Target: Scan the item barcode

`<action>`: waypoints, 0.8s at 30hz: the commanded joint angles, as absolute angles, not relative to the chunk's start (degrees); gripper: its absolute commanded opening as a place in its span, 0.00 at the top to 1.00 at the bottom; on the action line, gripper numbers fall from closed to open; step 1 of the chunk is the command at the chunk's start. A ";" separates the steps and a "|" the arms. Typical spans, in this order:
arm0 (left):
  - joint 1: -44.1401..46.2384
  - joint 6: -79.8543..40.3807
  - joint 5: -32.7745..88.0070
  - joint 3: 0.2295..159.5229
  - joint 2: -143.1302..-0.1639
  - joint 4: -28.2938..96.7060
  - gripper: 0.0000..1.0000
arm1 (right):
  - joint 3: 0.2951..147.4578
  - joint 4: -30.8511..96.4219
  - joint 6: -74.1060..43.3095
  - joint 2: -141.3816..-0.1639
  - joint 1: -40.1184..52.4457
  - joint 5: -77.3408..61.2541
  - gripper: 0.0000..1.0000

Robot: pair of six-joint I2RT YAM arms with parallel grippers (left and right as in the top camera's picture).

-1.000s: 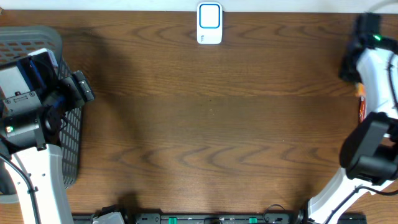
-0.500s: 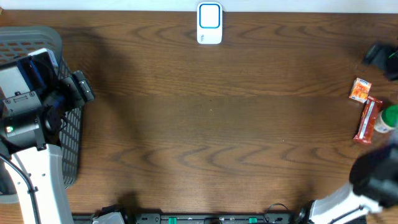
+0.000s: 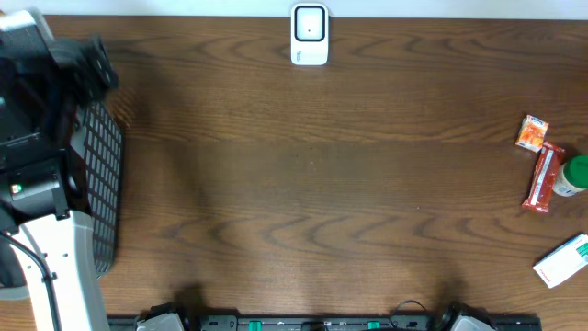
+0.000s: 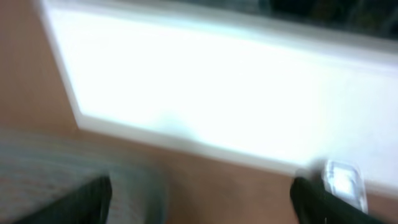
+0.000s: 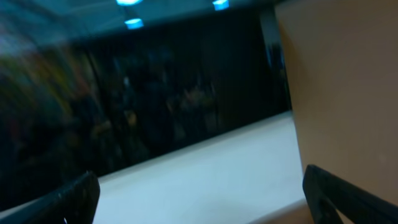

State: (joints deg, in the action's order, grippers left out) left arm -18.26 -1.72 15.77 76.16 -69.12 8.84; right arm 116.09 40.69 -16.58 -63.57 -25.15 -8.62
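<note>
- Red bar (image 3: 543, 177), overhead: it lies at the table's right edge, long axis near-to-far and slightly tilted. The orange packet (image 3: 531, 132) is just beyond it, the green-capped bottle (image 3: 574, 176) just beside it, and the white box (image 3: 562, 261) nearer. All are well apart from my left gripper (image 3: 95, 66), which is over the basket (image 3: 103, 184). The scanner (image 3: 310, 35) sits between, at the far edge.
- Left wrist: blurred. My jaws are wide with nothing between them. The scanner is ahead, off the right finger. No bar in view.
- Right wrist: my right gripper (image 5: 208, 199) is spread wide and empty, looking off the table, so I can't tell the bar's bearing from it. The bar is on the right arm's side, so I judge that arm the nearer.
</note>
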 commanded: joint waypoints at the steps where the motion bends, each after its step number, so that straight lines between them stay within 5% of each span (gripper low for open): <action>1: -18.13 -2.46 23.00 76.73 -68.84 -0.36 0.09 | 115.07 37.80 -17.72 -64.10 -24.40 -9.50 0.01; 5: -18.35 -0.84 23.55 76.73 -67.46 -3.95 0.09 | 115.07 34.98 -17.52 -63.53 -22.15 -9.30 0.01; 11: -17.54 15.57 20.58 76.73 -59.61 11.99 0.09 | 110.80 36.71 -8.34 -61.54 -14.96 -8.93 0.01; 15: -14.96 19.88 10.85 76.71 -51.05 20.18 0.09 | 100.55 36.60 -2.83 -53.82 -9.98 -4.89 0.01; 24: -14.76 19.66 11.29 73.43 -31.48 23.11 0.09 | 70.32 22.04 -5.50 -25.65 -11.55 -4.58 0.01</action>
